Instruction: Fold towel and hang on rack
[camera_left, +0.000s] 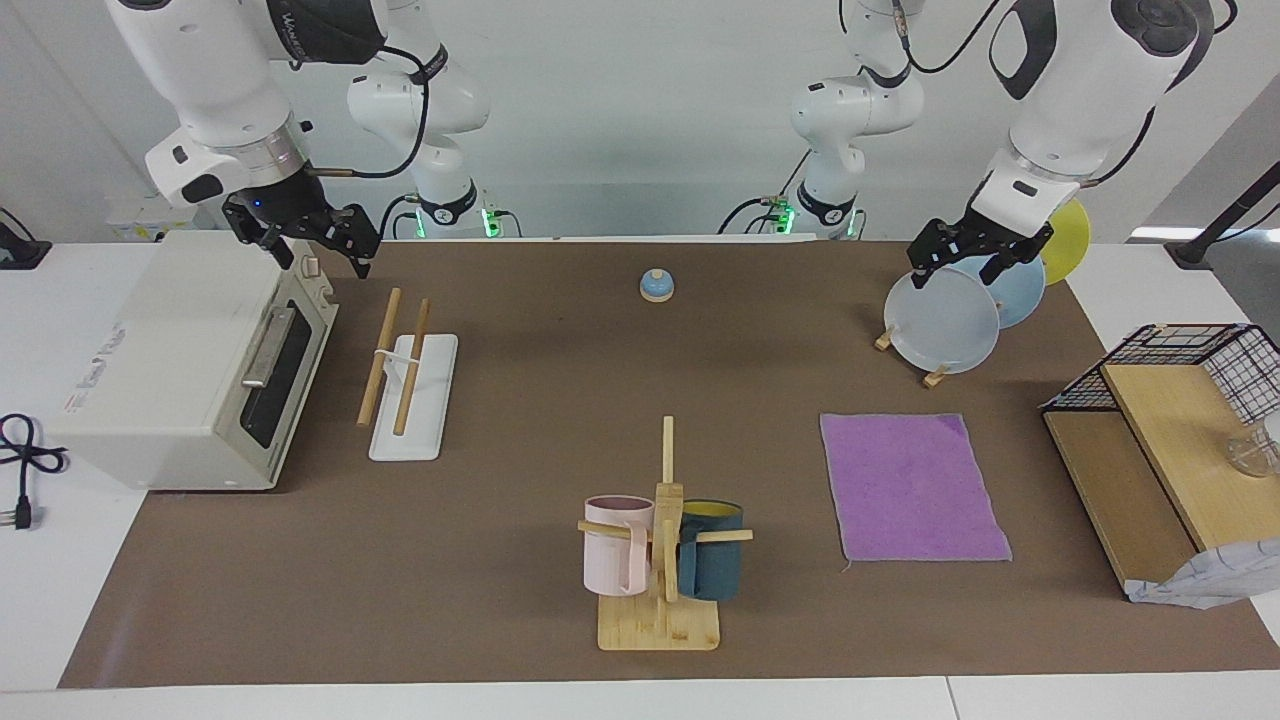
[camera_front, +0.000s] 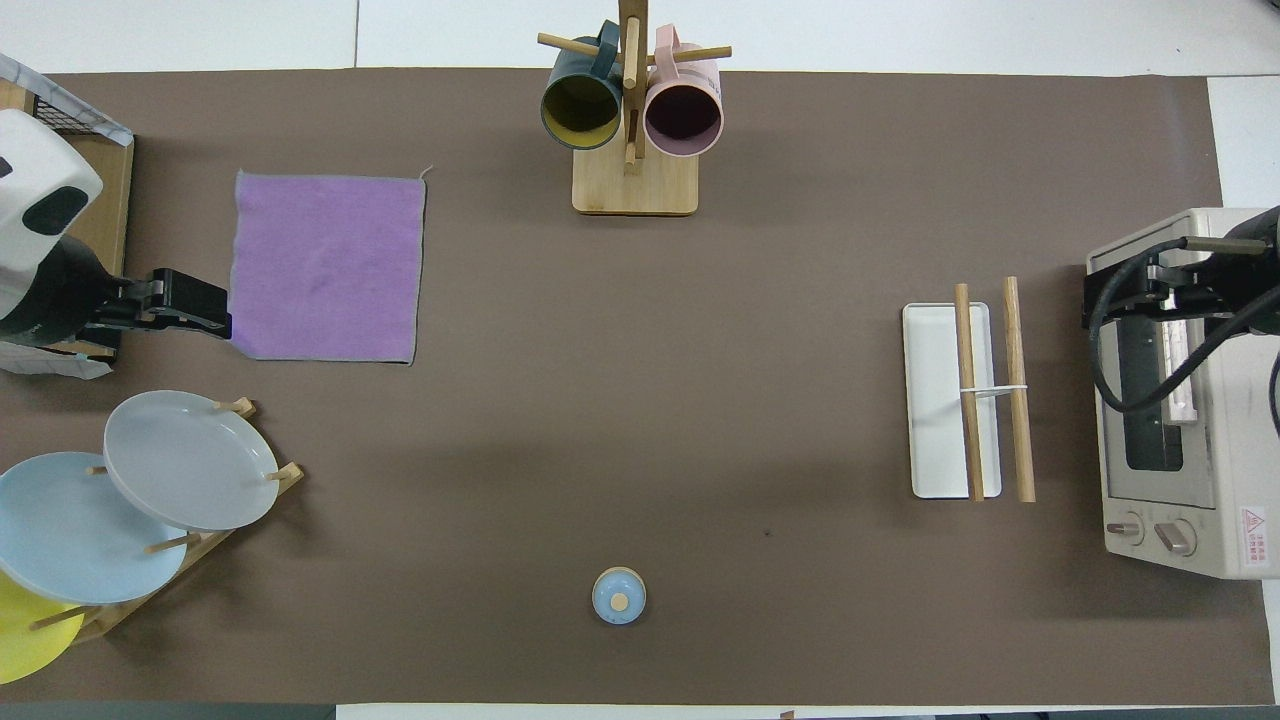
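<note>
The purple towel (camera_left: 912, 487) lies flat and unfolded on the brown mat toward the left arm's end; it also shows in the overhead view (camera_front: 328, 265). The rack (camera_left: 410, 375), two wooden rods on a white base, stands toward the right arm's end beside the toaster oven; it also shows in the overhead view (camera_front: 965, 400). My left gripper (camera_left: 958, 275) is raised and open, and in the overhead view (camera_front: 215, 322) it is by the towel's edge. My right gripper (camera_left: 323, 262) is raised and open over the toaster oven's corner. Both are empty.
A toaster oven (camera_left: 190, 370) stands at the right arm's end. A stand of round plates (camera_left: 940, 320) is nearer to the robots than the towel. A mug tree (camera_left: 660, 560) with two mugs stands mid-table, farthest out. A small blue bell (camera_left: 656, 286), a wooden shelf with wire basket (camera_left: 1150, 470) and a white cloth (camera_left: 1200, 585) are also there.
</note>
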